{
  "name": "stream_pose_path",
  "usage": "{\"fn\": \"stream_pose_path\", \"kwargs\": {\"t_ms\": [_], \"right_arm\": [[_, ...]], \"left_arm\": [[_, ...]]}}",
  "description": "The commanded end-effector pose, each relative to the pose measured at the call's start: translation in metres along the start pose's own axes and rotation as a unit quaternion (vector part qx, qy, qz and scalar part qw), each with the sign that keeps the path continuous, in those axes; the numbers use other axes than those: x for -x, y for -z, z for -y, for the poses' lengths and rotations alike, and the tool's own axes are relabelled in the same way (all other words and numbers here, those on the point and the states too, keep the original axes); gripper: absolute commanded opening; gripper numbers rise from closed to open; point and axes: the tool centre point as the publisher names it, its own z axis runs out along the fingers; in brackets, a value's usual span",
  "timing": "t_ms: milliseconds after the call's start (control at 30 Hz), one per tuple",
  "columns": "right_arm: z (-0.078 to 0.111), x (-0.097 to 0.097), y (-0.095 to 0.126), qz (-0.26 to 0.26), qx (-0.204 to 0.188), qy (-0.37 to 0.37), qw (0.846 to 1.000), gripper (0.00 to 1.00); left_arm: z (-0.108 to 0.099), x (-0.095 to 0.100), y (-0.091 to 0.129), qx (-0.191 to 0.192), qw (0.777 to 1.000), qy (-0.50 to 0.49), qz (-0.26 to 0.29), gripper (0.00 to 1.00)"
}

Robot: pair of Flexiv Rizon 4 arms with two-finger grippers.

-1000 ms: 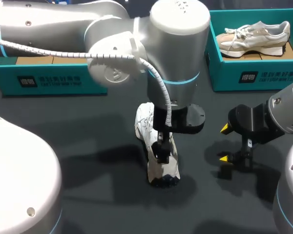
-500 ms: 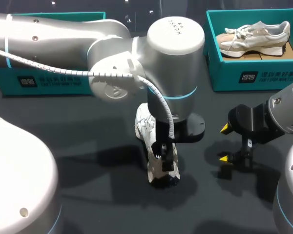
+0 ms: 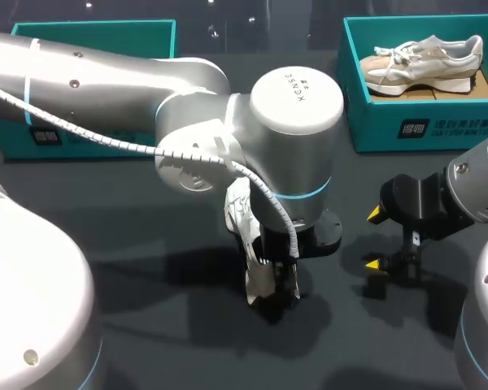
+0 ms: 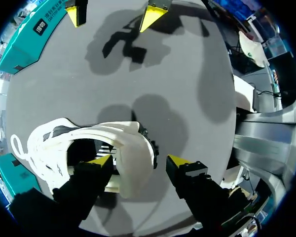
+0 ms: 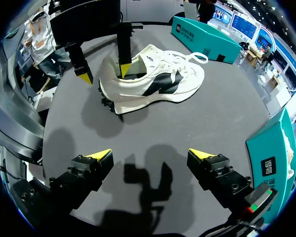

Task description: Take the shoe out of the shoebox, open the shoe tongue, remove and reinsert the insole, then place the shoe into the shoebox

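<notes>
On the counter (image 3: 146, 244) the shoe (image 3: 239, 210) lies outside the shoebox (image 3: 93, 27). The left claw (image 4: 138, 162) is open astride its heel, and the right claw (image 5: 150, 155) is open and empty. The insole work seems not yet done.

Light: it is falling from above, brightening the table (image 3: 89, 191).
Shadows: soft patches are pooling beneath the right gripper (image 3: 375, 238), toward six o'clock.

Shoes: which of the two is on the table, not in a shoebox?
The white-and-black shoe at the left gripper, one finger inside its opening. The beige shoe lies in the teal shoebox at the right.
</notes>
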Motion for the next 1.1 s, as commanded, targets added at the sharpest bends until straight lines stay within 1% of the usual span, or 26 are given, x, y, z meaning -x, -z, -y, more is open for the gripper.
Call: {"fn": "stream_pose_path", "kwargs": {"t_ms": [33, 100, 233, 300, 633, 833, 933, 1100], "right_arm": [[0.0, -0.002, 0.001, 0.001, 0.0, 0.0, 1.0, 1.0], [0.0, -0.002, 0.001, 0.001, 0.0, 0.0, 1.0, 1.0], [0.0, -0.002, 0.001, 0.001, 0.0, 0.0, 1.0, 1.0], [0.0, -0.002, 0.001, 0.001, 0.0, 0.0, 1.0, 1.0], [0.0, -0.002, 0.001, 0.001, 0.0, 0.0, 1.0, 1.0], [0.0, -0.002, 0.001, 0.001, 0.0, 0.0, 1.0, 1.0], [0.0, -0.002, 0.001, 0.001, 0.0, 0.0, 1.0, 1.0], [0.0, -0.002, 0.001, 0.001, 0.0, 0.0, 1.0, 1.0]], "left_arm": [[0.0, 0.0, -0.009, -0.003, 1.0, 0.008, 0.0, 0.71], [-0.001, 0.001, -0.012, -0.005, 1.0, 0.013, -0.002, 0.71], [-0.002, 0.002, -0.018, -0.004, 1.0, 0.019, -0.002, 0.77], [-0.002, 0.001, -0.019, -0.004, 1.0, 0.022, -0.001, 0.78], [-0.002, -0.001, -0.028, 0.002, 1.0, 0.016, 0.0, 0.75], [0.0, -0.003, -0.031, 0.007, 1.0, 0.013, 0.001, 0.69], [0.002, -0.004, -0.033, 0.012, 1.0, 0.008, 0.001, 0.69], [0.004, -0.004, -0.034, 0.015, 1.0, 0.005, 0.001, 0.66]]}}
